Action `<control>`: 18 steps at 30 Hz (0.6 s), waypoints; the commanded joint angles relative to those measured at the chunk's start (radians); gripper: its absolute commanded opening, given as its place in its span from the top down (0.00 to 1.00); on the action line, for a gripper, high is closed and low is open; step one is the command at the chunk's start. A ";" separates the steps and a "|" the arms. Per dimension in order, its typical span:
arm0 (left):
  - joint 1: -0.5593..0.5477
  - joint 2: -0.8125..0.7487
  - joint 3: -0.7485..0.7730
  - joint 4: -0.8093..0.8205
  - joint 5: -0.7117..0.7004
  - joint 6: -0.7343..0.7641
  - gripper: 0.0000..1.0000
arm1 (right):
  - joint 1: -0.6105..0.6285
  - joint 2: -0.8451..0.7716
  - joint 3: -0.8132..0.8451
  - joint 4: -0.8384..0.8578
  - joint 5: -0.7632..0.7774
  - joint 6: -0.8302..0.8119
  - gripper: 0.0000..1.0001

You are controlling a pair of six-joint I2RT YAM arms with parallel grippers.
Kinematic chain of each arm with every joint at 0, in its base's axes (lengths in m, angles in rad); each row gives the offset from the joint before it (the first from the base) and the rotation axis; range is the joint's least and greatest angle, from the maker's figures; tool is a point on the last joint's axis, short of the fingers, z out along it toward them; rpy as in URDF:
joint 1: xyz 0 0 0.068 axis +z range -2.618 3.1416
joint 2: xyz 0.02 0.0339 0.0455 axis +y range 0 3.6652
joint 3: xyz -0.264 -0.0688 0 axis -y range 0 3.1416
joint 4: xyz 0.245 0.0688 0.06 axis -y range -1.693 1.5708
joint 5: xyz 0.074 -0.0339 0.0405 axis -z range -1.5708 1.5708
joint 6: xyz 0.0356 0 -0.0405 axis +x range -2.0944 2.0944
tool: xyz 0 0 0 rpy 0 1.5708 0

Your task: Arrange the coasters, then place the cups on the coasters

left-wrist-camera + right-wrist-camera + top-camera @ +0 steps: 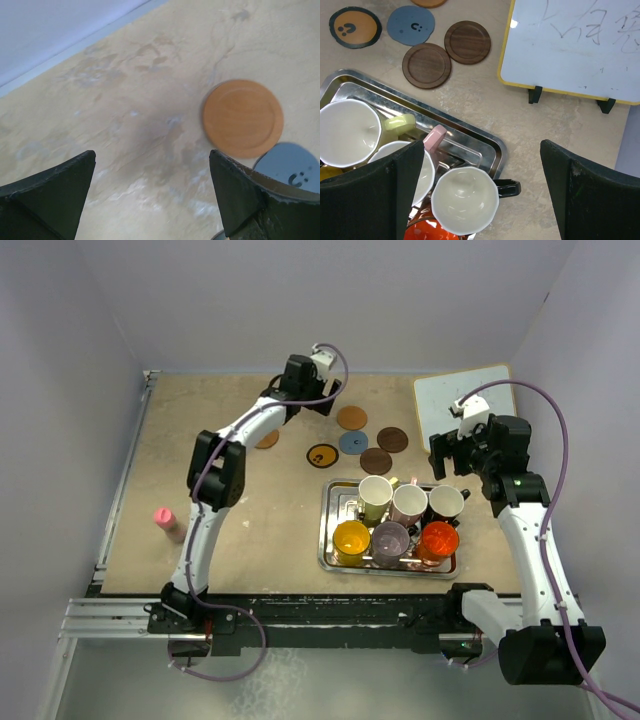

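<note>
Closest to the right wrist camera, the fingers [375, 190] of the right end effector [482, 150] stand wide apart with nothing between them. It hangs over the far right corner of the steel tray [475, 134]. I see all six cups [395, 520] packed inside that tray in two rows of three, rims nearly touching. The black cup [465, 200] pokes its handle over the tray's right rim.

The six coasters [353, 443] lie flat on the bare surface [150, 460] beyond the tray's far edge, none under a cup. The nearest dark brown coaster [376, 461] sits just beside that edge, so the gap there is narrow. The orange coaster with the black ring [322, 455] and the blue coaster [353, 443] lie side by side.

My left end effector [152, 160] is also spread wide and empty. It hovers over bare surface near the back wall, just left of an orange-brown coaster [243, 118]. The other orange-brown coaster [267, 439] is partly hidden under the left arm.

A whiteboard [465, 400] fills the far right corner. The roomiest stretch is on the left, between the tray and a pink bottle [163, 517] near the left edge.
</note>
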 commanded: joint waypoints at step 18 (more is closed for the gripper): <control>-0.081 0.270 0.312 -0.104 -0.031 0.020 0.08 | -0.003 -0.013 -0.026 0.034 -0.008 -0.019 0.00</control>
